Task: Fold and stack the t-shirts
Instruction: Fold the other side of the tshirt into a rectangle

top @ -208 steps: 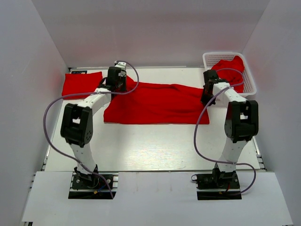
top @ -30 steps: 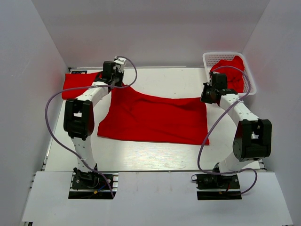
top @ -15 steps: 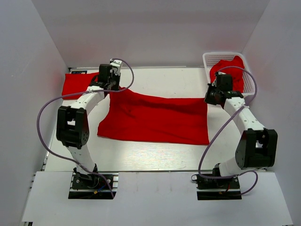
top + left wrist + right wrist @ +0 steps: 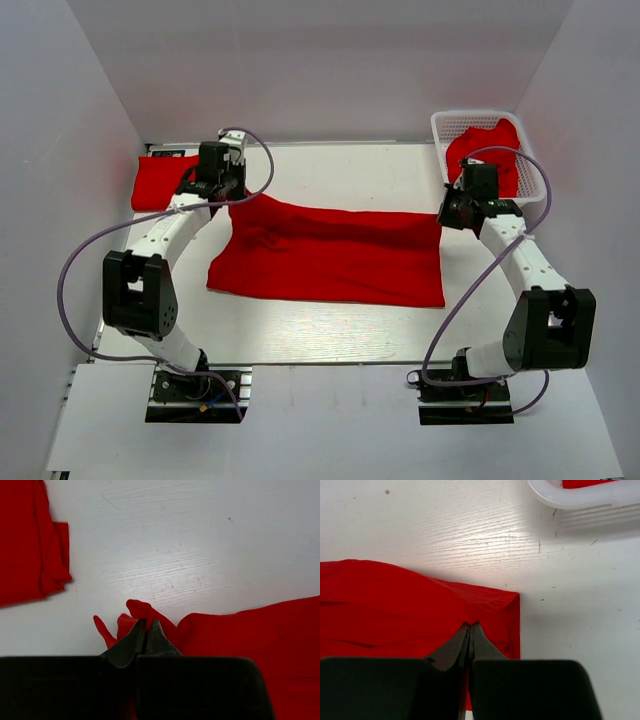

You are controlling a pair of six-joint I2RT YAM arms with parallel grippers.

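A plain bright red short-sleeved t-shirt of soft fabric (image 4: 330,255) lies spread across the middle of the white table with a faint wood grain (image 4: 320,335). It is wider than it is deep, its near edge flat and its far edge drawn into shallow folds. The left gripper (image 4: 222,193) is at this shirt's far left corner. The left wrist view shows its black fingertips (image 4: 127,647) pressed together on a small bunched tuft of the red cloth, with almost no gap between them. The right gripper (image 4: 450,214) is at the far right corner of the same shirt. From the right wrist camera its two dark fingers (image 4: 452,647) meet in a tight pinch on the fabric just inside the corner, and the cloth rises into a soft ridge toward the tips. A second red t-shirt, folded into a flat rectangle (image 4: 158,182), rests at the far left of the table, with a strip of bare tabletop between it and the pinched corner. At the far right stands a white plastic mesh basket (image 4: 532,178) with a crumpled red t-shirt (image 4: 492,148) heaped inside. The basket's rounded rim lies just beyond the right gripper, apart from the spread shirt.
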